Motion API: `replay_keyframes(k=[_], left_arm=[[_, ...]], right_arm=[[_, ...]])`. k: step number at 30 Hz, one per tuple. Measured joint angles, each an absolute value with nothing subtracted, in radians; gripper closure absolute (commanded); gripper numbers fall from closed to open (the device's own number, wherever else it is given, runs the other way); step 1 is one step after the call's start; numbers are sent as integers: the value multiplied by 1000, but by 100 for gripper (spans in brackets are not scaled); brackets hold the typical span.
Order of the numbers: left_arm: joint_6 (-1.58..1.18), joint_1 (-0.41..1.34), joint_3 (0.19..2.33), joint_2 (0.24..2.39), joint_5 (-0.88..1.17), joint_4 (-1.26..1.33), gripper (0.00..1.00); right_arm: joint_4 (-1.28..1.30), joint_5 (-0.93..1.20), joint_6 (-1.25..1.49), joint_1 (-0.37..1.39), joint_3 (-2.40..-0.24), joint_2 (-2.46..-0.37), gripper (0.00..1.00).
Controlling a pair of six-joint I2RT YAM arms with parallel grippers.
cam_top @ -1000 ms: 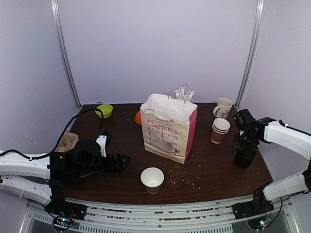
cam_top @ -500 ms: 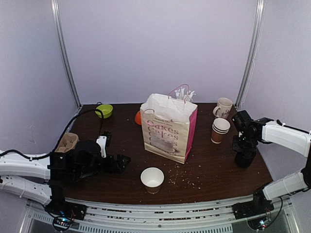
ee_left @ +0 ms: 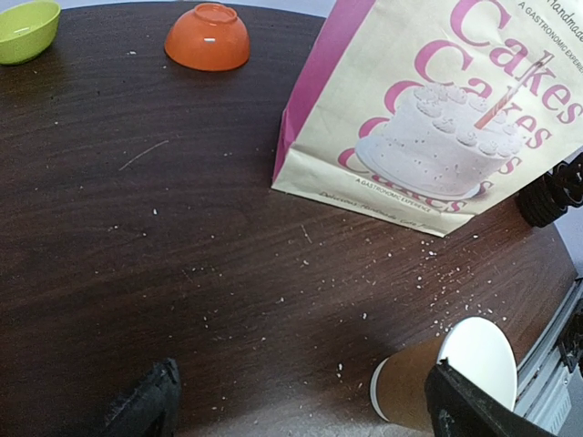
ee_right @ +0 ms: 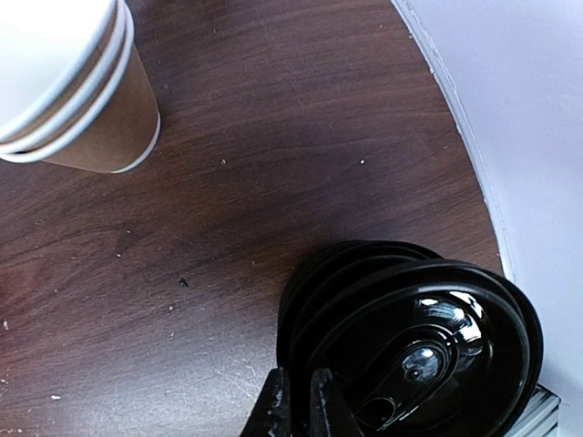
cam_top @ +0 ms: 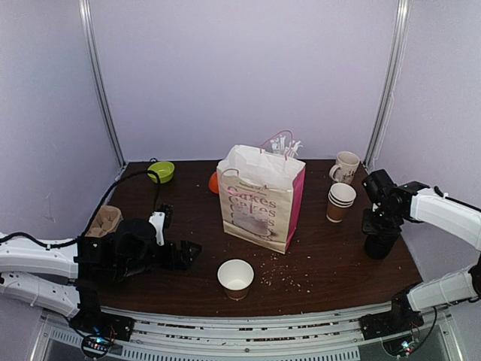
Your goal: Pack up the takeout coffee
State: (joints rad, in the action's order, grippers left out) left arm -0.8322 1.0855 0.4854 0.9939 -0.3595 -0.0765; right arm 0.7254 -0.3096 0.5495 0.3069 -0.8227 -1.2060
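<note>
Looking down from above, the small brown kraft-paper cup with a white inside stands lidless near the front edge of the dark wooden table, in front of the cream and pink paper Cakes bag. The right gripper is down on the squat stack of glossy black plastic lids at the far right, well apart from the cup. The left gripper lies low to the cup's left.

From the left wrist, its jaws stand wide apart and empty, with the cup just beside one finger.

From the right wrist, the fingers are pinched nearly together on the near rim of the top lid.

I'd judge that fetching a lid is the step in hand. Next, one lid must lift cleanly off the stack, travel to the cup and be pressed on before bagging.
</note>
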Motion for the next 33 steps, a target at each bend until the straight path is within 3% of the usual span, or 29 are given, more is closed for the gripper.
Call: replay_keyframes(k=[8, 13, 22, 33], left_arm=[[-832, 1085, 485, 994, -359, -76, 3], [-826, 1085, 485, 987, -361, -81, 3], [-676, 1085, 541, 865, -341, -61, 3], [-270, 1085, 576, 665, 62, 233, 3]], right_arm=[[801, -287, 554, 308, -889, -1101, 100], [772, -92, 543, 349, -944, -1005, 100], [502, 331, 548, 696, -1043, -957, 100], [110, 552, 548, 1137, -1081, -1112, 100]])
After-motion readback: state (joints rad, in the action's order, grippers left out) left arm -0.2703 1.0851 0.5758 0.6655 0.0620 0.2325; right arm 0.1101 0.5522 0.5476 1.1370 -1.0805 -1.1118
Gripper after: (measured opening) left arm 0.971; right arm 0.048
